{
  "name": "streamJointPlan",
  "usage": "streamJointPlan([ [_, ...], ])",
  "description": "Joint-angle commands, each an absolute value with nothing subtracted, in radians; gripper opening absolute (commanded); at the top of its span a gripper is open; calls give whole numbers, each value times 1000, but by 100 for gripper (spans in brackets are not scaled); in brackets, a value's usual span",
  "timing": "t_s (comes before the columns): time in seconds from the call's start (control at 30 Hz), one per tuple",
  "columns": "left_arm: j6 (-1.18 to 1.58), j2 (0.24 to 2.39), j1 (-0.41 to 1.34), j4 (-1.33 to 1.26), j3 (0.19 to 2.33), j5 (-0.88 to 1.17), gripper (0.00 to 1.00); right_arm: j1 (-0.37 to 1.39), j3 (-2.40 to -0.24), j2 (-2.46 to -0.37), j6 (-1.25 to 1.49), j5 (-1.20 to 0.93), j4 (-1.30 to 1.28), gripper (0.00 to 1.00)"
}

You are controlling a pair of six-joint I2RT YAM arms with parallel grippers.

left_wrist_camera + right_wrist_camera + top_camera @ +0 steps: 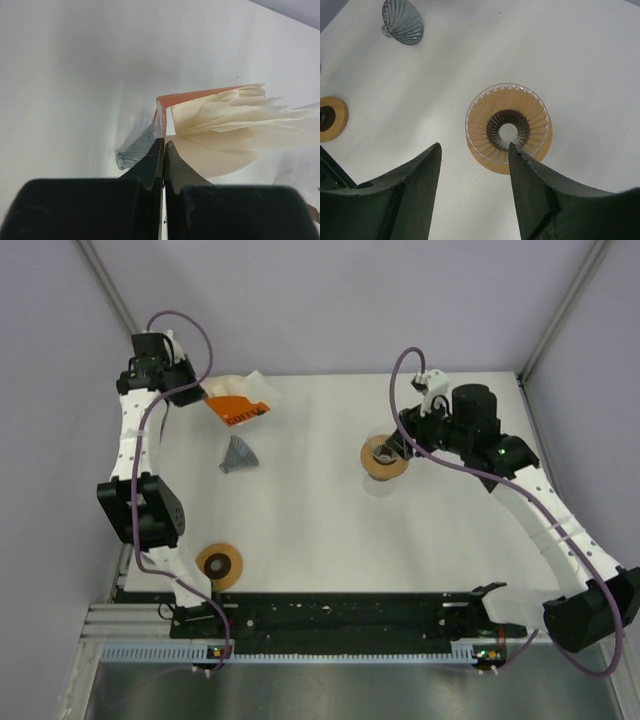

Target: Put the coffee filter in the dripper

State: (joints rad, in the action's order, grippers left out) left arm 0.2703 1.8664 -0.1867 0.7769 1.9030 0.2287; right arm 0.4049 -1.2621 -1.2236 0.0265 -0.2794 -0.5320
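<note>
Pinched down to a sliver with the left fingers, seemingly on the orange edge of the filter packet, well to the left of the dripper and farther back; no telling whether on a single sheet as well. Half open with the right fingers, poised right over the dripper, holding nothing. Cream coffee filters fanning out of the packet mouth, nowhere near the dripper yet.

Likely to drag the whole packet along instead of one filter, given a pinch on card rather than paper; likely to pull several sheets at once, given so loose a fan; could crease or tear thin paper under a hard squeeze; could drop a limp sheet on the long carry across; could knock the dripper off its wooden base with the right fingers so close above the rim; could take the grey dripper, tipped on its side left of the dripper, for the target.

Plain white matte table, probably offering little grip to hold packet or dripper in place; spare wooden ring left of the dripper, toward the near edge; closed in by pale lilac walls with metal corner posts.
</note>
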Motion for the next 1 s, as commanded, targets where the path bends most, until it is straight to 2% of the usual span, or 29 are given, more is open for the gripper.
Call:
streamJointPlan([
  [0.0,207,1758,-112,833,1960,308,0,440,-1316,-1180,5,-353,-451,56],
  [0.23,43,1671,60,975,1942,354,0,649,-1319,-1178,-182,-328,-407,55],
  [0.43,-18,1583,170,1009,1841,416,0,778,-1315,-1221,-204,-408,-311,51],
  [0.67,-77,1519,233,1031,1764,407,0,790,-1377,-1293,-193,-325,-345,51],
  [0.87,-100,1488,267,1025,1729,376,0,807,-1401,-1313,-245,-468,-382,49],
  [0.97,-120,1476,288,1025,1717,344,0,813,-1433,-1325,-279,-552,-443,53],
])
